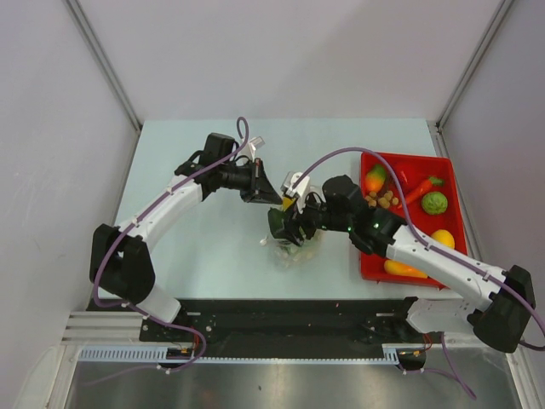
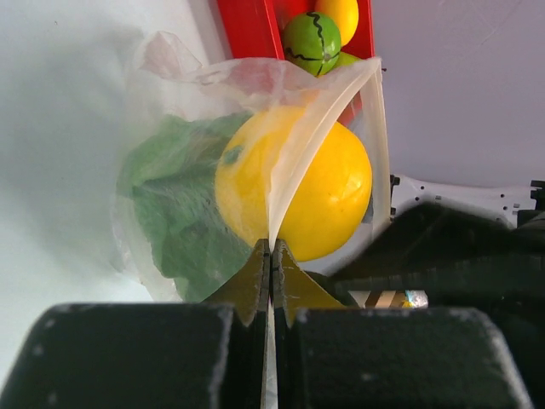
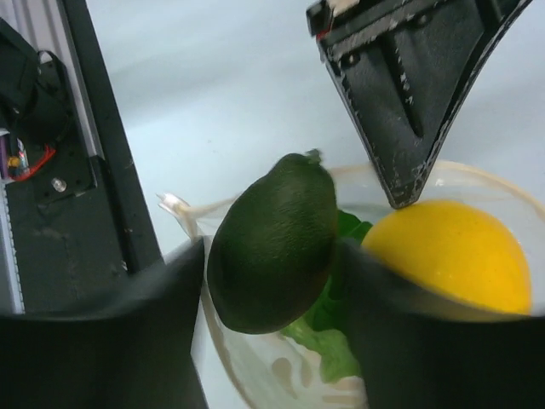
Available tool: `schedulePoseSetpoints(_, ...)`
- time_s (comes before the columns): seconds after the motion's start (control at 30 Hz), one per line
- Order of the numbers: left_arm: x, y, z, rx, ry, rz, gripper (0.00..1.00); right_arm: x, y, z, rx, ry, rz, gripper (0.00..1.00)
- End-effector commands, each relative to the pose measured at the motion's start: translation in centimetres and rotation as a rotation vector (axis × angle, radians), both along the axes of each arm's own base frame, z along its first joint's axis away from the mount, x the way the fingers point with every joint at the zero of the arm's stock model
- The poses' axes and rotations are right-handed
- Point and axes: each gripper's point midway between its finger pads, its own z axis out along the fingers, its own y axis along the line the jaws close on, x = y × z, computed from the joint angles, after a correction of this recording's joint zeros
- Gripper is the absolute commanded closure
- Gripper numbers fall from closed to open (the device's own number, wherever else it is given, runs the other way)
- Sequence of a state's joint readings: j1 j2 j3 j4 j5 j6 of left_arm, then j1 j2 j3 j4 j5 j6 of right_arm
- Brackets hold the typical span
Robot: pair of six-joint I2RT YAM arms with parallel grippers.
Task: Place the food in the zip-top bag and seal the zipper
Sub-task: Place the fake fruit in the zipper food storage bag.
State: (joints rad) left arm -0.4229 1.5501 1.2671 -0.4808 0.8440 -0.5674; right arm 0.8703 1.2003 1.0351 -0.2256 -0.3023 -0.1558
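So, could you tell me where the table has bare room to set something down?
Free: table's far strip beyond the left arm; near patch between that arm and the zip-top bag. Crowded: over the bag, and the red tray.

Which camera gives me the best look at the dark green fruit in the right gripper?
Right wrist: the dark green fruit fills the middle, held by the right gripper above the mouth of the zip-top bag. Top external shows it small, partly covered by the gripper; left wrist misses it, showing lettuce and the yellow fruit inside the bag.
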Motion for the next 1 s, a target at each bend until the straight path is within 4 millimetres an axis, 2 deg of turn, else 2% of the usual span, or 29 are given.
schedulePoseSetpoints(0.0,0.0,-0.1,2.4,-0.042,-0.076,-0.009,1.00,-0.8,-0.4,2.3,0.064,-0.021,0.006,0.21)
schedulePoseSetpoints(0.17,0.0,0.0,2.3,-0.042,-0.075,-0.009,1.00,-1.2,-0.9,3.9,0.104,-0.020,-0.007,0.15)
schedulePoseSetpoints(0.3,0.0,0.0,2.5,-0.041,-0.086,-0.006,1.00,-0.5,-2.1,5.1,0.128,-0.012,-0.060,0.13)
schedulePoseSetpoints(0.4,-0.1,0.1,2.4,-0.033,-0.101,-0.008,1.00,1.1,-4.0,6.9,0.166,-0.028,-0.161,0.13)
schedulePoseSetpoints(0.5,-0.3,0.1,2.7,-0.031,-0.124,-0.016,1.00,3.5,-6.8,8.2,0.192,-0.034,-0.304,0.14)
schedulePoseSetpoints(0.53,-0.4,0.2,2.9,-0.030,-0.127,-0.016,1.00,4.3,-8.1,7.6,0.170,-0.021,-0.360,0.14)
schedulePoseSetpoints(0.6,-0.4,0.2,2.9,-0.029,-0.129,-0.015,1.00,4.8,-9.5,7.0,0.158,0.033,-0.436,0.18)
schedulePoseSetpoints(0.63,-0.4,0.1,3.0,-0.030,-0.133,-0.017,1.00,4.4,-10.3,5.6,0.116,0.093,-0.461,0.18)
schedulePoseSetpoints(0.67,-0.4,0.1,3.1,-0.030,-0.135,-0.016,1.00,4.5,-11.1,4.9,0.118,0.152,-0.503,0.18)
schedulePoseSetpoints(0.77,-0.4,0.1,3.1,-0.029,-0.134,-0.019,1.00,2.7,-11.2,2.4,0.074,0.309,-0.498,0.20)
schedulePoseSetpoints(0.87,-0.5,0.0,3.1,-0.028,-0.133,-0.020,1.00,0.4,-9.6,1.5,0.081,0.440,-0.390,0.22)
schedulePoseSetpoints(0.97,-0.7,-0.2,3.3,-0.029,-0.148,-0.033,1.00,-0.2,-9.0,-0.5,0.030,0.510,-0.370,0.27)
